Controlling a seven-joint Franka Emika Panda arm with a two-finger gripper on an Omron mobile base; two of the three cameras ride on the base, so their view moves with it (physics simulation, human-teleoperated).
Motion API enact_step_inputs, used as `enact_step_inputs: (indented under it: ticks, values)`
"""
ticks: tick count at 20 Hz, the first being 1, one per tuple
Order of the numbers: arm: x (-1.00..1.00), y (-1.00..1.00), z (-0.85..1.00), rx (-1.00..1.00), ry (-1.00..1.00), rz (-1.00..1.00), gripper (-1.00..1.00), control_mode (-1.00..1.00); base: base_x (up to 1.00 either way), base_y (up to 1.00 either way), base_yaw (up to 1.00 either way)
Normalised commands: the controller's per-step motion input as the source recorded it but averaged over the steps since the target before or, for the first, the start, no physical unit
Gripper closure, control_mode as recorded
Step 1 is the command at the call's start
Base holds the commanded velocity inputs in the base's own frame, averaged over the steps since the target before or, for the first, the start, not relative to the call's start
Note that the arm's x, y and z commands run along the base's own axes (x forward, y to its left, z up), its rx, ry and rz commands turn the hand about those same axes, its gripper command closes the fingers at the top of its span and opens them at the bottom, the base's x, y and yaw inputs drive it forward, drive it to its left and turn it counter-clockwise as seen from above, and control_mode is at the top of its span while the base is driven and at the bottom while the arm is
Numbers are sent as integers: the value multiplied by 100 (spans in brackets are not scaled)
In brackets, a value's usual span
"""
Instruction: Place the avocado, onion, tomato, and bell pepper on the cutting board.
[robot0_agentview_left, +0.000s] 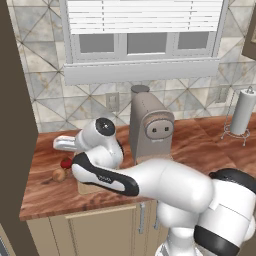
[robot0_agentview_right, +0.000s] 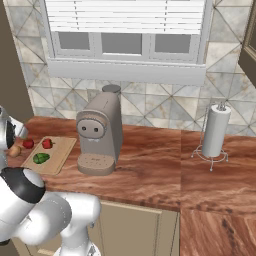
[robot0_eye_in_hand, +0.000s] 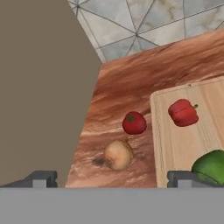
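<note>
Avocado (robot0_agentview_right: 41, 158) on cutting board (robot0_agentview_right: 62, 148); arm hides it from left base view.

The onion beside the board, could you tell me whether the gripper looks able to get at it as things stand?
Probably yes. The gripper is open above the onion, which lies on the counter apart from the tomato and board, with nothing over it.

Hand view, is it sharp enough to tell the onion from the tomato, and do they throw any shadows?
Hand view: soft, yet the tan onion and red tomato separate clearly by colour; a faint dark smudge lies on the counter beside the onion. Right base view: both are tiny blobs beside the cutting board, shadows unreadable.
</note>
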Motion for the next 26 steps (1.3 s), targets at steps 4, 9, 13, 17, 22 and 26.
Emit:
enact_step_inputs:
  ticks: [4,9,13,17,22,26]
  values:
    - [0,17,0,7,12,-12,-100,-100,0,0,0]
    - [0,22,1,7,25,-20,-100,-100,0,0,0]
    - [0,13,0,4,23,-16,-100,-100,0,0,0]
    - [0,4,0,0,18,-8,-100,-100,0,0,0]
    - [7,0,-3,0,12,-2,-100,-100,0,0,0]
    - [14,4,-16,0,10,-1,-100,-100,0,0,0]
